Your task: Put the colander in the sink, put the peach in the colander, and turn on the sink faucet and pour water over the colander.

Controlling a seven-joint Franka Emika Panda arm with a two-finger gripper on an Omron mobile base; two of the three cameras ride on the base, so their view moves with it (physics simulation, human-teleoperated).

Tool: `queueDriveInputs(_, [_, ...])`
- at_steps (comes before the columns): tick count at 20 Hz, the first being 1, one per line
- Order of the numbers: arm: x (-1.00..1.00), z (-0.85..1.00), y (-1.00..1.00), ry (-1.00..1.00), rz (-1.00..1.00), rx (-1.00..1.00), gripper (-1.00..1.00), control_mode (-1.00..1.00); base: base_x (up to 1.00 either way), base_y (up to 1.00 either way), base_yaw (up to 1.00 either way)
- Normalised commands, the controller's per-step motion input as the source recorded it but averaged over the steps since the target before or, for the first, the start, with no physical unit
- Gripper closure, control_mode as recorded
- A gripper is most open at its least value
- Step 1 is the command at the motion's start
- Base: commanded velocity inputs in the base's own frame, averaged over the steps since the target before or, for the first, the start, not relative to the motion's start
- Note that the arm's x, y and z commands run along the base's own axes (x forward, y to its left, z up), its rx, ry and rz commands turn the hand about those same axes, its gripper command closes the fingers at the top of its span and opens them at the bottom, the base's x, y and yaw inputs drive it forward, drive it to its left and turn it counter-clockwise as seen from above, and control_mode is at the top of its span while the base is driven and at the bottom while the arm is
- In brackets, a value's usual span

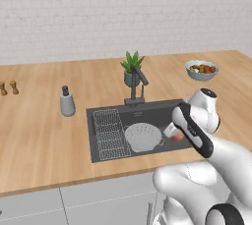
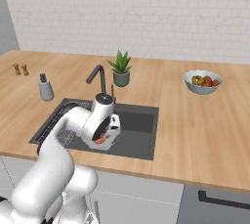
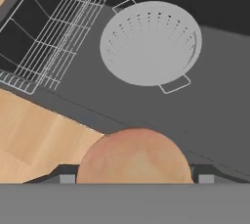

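The white perforated colander (image 1: 142,137) (image 3: 149,42) sits upright on the floor of the dark grey sink (image 1: 157,113) (image 2: 139,130), just right of the wire rack (image 1: 109,133) (image 3: 53,27). My gripper (image 1: 174,134) (image 2: 102,137) (image 3: 134,179) is shut on the orange-pink peach (image 1: 177,138) (image 2: 100,140) (image 3: 133,157). It hangs over the basin beside the colander, toward the sink's near edge. The dark faucet (image 1: 139,84) (image 2: 97,76) stands behind the basin, its spout angled over it; no water shows.
A grey soap dispenser (image 1: 67,102) stands left of the sink and a potted plant (image 1: 131,69) behind the faucet. The grey bowl of mixed fruit (image 1: 202,70) (image 2: 203,81) is on the counter at the right. Two small shakers (image 1: 9,88) stand far left.
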Motion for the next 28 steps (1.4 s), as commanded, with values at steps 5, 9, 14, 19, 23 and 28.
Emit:
queueDriveInputs(5, [0.68, 0.01, -0.48, 0.06, 0.0, 0.12, 1.0, -1.0, 0.0, 0.0, 0.0])
queueDriveInputs(9, [0.7, 0.02, -0.28, 0.11, 0.0, 0.13, 1.0, -1.0, 0.0, 0.0, 0.0])
queueDriveInputs(14, [0.77, -0.11, 0.05, 0.03, -0.02, 0.03, 1.0, -1.0, 0.0, 0.0, 0.0])
queueDriveInputs(19, [0.5, -0.23, 0.36, 0.04, -0.04, -0.01, 1.0, -1.0, 0.0, 0.0, 0.0])
queueDriveInputs(23, [0.16, -0.42, 0.3, 0.15, 0.0, 0.0, 1.0, -1.0, 0.0, 0.0, 0.0])
queueDriveInputs(28, [0.19, -0.4, 0.18, 0.14, -0.01, 0.01, 1.0, -1.0, 0.0, 0.0, 0.0])
